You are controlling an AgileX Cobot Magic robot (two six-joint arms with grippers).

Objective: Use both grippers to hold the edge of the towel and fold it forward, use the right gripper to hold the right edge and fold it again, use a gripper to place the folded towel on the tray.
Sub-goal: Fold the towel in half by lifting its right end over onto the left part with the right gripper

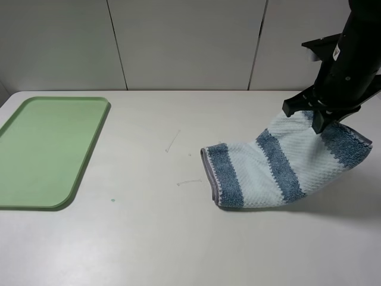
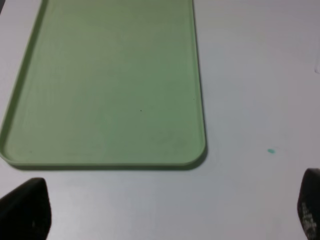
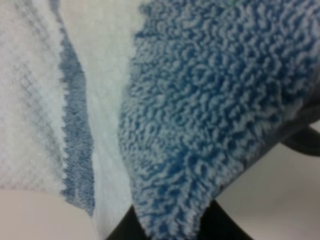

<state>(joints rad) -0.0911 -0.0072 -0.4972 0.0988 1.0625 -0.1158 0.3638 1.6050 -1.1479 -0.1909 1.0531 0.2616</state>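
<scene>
The striped blue-and-white towel (image 1: 268,170) lies folded on the white table at the right, its grey hem (image 1: 206,170) showing on the left side. Its right edge is lifted off the table, and my right gripper (image 1: 318,122) is shut on it from above. In the right wrist view the towel (image 3: 200,100) fills the frame and drapes over my dark fingers (image 3: 220,225). The light green tray (image 1: 89,152) sits at the far left with nothing on it. In the left wrist view my left gripper (image 2: 165,212) is open just short of the tray (image 2: 105,85), nothing between its fingertips (image 2: 25,210).
A small teal speck (image 1: 111,200) marks the table between tray and towel, also seen as a speck (image 2: 271,150) in the left wrist view. Faint scratches (image 1: 172,142) cross the middle. A grey panelled wall stands behind the table.
</scene>
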